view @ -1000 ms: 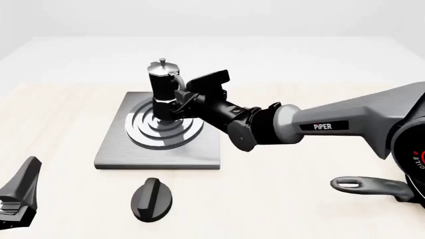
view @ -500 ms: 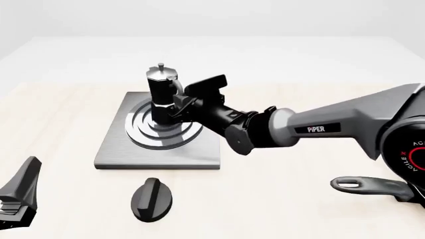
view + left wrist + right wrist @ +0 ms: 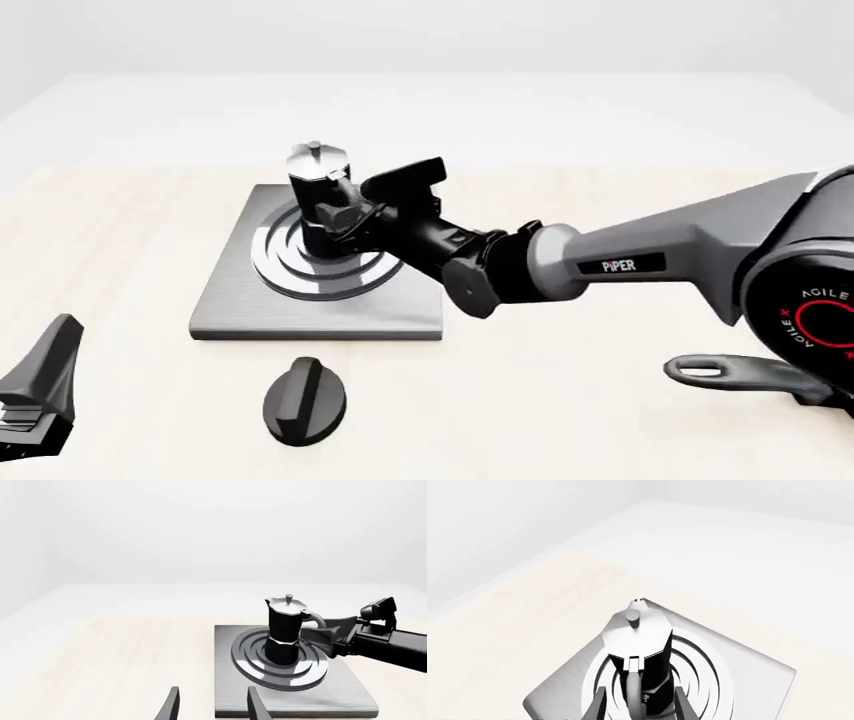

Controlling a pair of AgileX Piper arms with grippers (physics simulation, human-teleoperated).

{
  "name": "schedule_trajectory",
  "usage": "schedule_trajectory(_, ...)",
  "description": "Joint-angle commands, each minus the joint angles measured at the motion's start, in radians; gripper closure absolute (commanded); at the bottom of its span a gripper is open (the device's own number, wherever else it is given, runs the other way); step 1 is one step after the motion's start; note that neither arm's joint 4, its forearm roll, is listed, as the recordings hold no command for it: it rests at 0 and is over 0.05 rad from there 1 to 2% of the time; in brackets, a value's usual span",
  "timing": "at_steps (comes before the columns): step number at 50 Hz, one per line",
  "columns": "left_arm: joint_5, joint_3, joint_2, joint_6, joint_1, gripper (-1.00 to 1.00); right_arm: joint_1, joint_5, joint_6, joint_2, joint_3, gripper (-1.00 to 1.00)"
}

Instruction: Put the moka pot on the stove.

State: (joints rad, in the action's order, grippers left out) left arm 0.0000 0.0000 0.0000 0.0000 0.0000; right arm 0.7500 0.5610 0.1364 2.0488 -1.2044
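My right gripper (image 3: 344,222) is closed on the moka pot (image 3: 320,195), with one finger on each side of the black body at the handle side. In the right wrist view, both fingers (image 3: 598,706) flank the pot's lower body and its curved handle runs between them.

The moka pot stands upright over the centre of the concentric silver rings, its lid knob uppermost. In the left wrist view the pot's (image 3: 285,628) base meets the rings; I cannot tell whether it bears full weight.

The stove (image 3: 240,300) lies flat on the table (image 3: 601,400), near the middle. My right arm reaches to it from the right side, crossing the stove's right edge.

My left gripper (image 3: 38,392) is parked low at the near left corner of the table, well apart from the stove. Its fingers (image 3: 173,705) are spread, holding nothing.

A black oval knob (image 3: 307,398) lies on the table just in front of the stove. A dark pan handle (image 3: 741,374) lies at the near right.
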Motion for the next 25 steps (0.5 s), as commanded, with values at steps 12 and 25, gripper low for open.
schedule_trajectory(12, 0.000, 0.000, 0.000, 0.000, 0.000, -1.00, 0.018, 0.004, 0.016, 0.007, 0.000, -1.00)
schedule_trajectory(25, 0.000, 0.000, 0.000, 0.000, 0.000, -1.00, 0.012, 0.007, 0.011, -0.024, 0.024, -1.00)
